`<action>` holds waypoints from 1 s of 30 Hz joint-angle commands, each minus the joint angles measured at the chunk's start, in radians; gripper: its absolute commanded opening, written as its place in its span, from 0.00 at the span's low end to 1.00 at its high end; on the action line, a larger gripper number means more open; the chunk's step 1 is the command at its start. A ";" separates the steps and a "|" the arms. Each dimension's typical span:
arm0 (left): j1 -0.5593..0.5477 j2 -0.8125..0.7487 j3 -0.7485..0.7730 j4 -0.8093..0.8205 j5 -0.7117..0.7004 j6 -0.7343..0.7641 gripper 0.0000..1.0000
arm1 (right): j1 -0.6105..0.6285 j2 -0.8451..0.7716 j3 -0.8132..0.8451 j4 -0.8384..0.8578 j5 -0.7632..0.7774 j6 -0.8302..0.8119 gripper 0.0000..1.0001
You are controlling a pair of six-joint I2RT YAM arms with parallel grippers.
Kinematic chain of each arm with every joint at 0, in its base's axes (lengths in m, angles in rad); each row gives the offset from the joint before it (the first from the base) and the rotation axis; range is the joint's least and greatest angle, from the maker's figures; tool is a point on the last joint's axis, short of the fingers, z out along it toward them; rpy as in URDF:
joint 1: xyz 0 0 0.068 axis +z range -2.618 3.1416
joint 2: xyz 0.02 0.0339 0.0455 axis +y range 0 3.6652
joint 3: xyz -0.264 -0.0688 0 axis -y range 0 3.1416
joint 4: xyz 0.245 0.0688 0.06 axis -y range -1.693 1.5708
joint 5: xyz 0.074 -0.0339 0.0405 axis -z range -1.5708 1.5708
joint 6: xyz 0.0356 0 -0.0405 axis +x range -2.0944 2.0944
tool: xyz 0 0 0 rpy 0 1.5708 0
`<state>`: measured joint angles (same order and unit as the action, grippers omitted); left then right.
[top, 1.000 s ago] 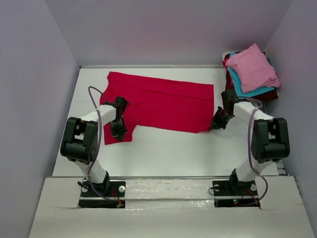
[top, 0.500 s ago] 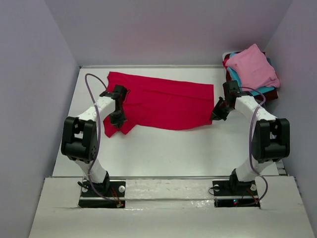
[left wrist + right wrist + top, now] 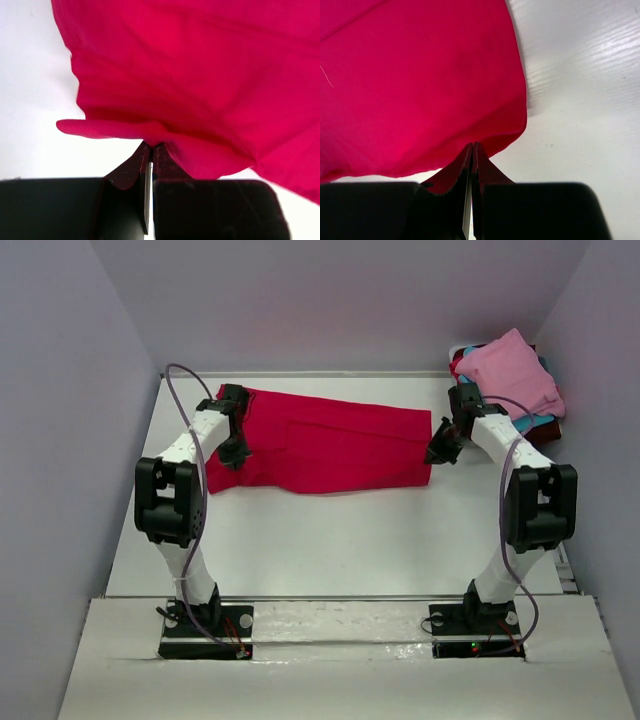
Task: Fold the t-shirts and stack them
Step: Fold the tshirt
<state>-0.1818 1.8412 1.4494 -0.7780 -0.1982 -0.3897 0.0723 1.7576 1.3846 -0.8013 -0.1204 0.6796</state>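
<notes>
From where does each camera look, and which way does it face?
Top external: above and behind the bases, facing down and forward over the table; the left arm, the right arm, the red t-shirt and the stacked t-shirts show.
Left wrist: on the left wrist, facing along the left gripper, shut on the red t-shirt's edge.
Right wrist: on the right wrist, facing along the right gripper, shut on its other edge.
Shared: all show the red t-shirt.

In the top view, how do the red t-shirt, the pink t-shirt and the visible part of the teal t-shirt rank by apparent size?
1. red t-shirt, largest by far
2. pink t-shirt
3. teal t-shirt, only a strip showing under the pink one
</notes>
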 commanded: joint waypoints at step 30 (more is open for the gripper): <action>0.042 0.501 0.865 -0.090 -0.136 0.074 0.06 | -0.031 0.344 0.553 -0.167 0.114 -0.014 0.07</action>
<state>-0.1310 2.3310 2.2425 -0.8635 -0.2714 -0.3302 0.0463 2.0895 1.8652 -0.9371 -0.0383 0.6670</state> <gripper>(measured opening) 0.109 0.071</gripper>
